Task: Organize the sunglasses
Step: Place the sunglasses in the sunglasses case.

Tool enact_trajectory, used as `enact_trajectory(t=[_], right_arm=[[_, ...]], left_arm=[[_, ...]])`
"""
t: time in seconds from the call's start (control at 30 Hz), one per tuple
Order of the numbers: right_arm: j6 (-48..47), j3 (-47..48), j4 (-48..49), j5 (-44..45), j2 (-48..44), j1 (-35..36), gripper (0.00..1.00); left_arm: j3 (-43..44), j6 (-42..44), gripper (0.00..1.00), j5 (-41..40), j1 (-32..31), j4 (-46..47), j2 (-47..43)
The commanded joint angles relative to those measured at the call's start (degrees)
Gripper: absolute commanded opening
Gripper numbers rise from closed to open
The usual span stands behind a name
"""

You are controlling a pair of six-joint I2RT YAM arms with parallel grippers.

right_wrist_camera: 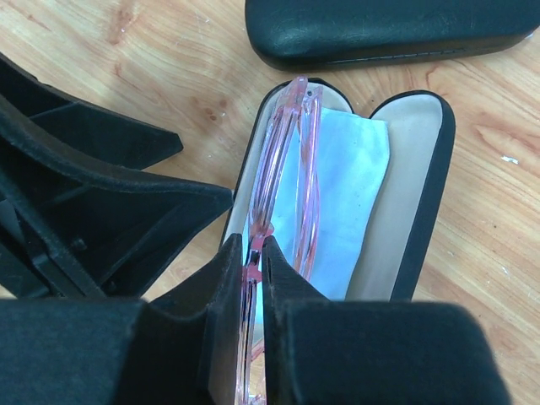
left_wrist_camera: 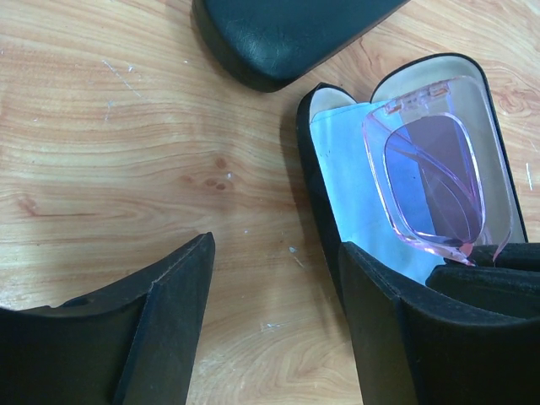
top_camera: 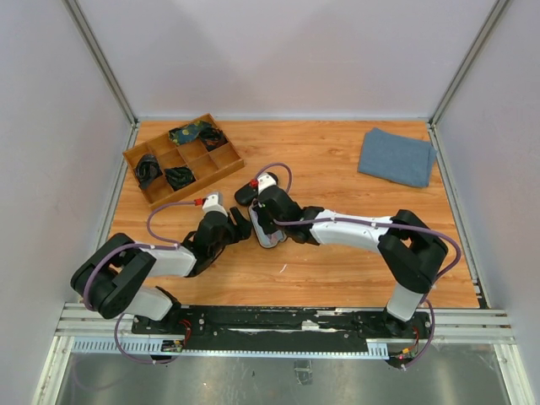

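Wooden table inside white walls carries a compartment tray at far left and a folded blue cloth at far right, with both arms meeting mid-table. At that spot the right gripper is clamped on the pink glasses, which stand on edge in an open case over a pale cloth, just beside a closed case. Alongside, the left gripper holds nothing, its jaws spread wide, one finger at the open case's long side and the other over bare wood.
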Motion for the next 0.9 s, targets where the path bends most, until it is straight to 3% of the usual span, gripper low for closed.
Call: enact_trajectory(t=[0.0, 0.87], right_arm=[[2.51, 2.29, 2.05, 0.50, 0.86, -1.29, 0.01], [10.19, 3.02, 1.93, 0.87, 4.29, -2.69, 0.01]], left_arm=[[1.00, 1.00, 0.67, 1.55, 0.40, -5.06, 1.49], [1.46, 1.41, 0.64, 4.99, 0.47, -5.26, 4.16]])
